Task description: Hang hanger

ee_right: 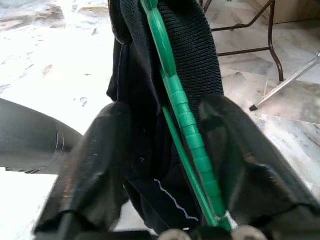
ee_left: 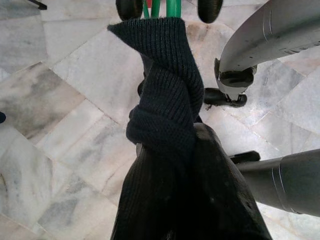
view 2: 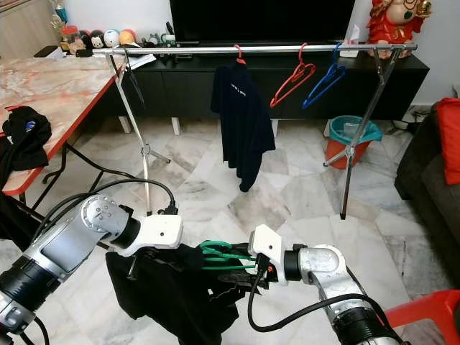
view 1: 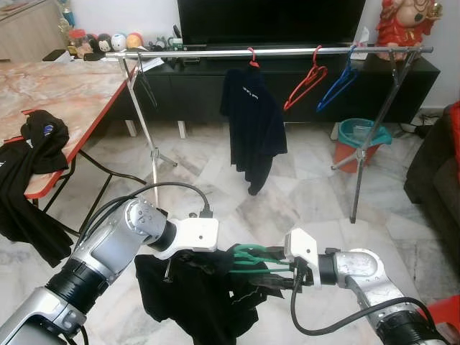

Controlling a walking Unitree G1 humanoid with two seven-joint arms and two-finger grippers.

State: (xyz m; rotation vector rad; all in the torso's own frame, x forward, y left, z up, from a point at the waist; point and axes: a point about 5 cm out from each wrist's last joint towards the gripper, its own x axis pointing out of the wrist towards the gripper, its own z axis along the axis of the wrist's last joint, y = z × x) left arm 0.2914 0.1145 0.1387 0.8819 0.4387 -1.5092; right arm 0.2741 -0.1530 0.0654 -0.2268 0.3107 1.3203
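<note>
A green hanger [view 1: 251, 257] carries a black garment [view 1: 194, 295] low over the marble floor in front of me. My left gripper [view 1: 228, 262] grips the garment's knit collar [ee_left: 165, 125] at the hanger's near end and is shut on it. From the opposite side, my right gripper [view 1: 269, 273] is open around the green hanger [ee_right: 185, 120], with one finger [ee_right: 100, 150] on each side of its ribbed bar. The silver clothes rail [view 1: 287, 52] stands ahead, well above and beyond both grippers.
A black shirt [view 1: 251, 122], a red hanger [view 1: 305, 86] and a blue hanger [view 1: 338, 83] hang on the rail. A marble-top table [view 1: 65, 93] with black clothes [view 1: 36, 144] stands at left. A teal bucket [view 1: 363, 133] sits by the rail's right leg, with a dark sofa [view 1: 438, 172] at right.
</note>
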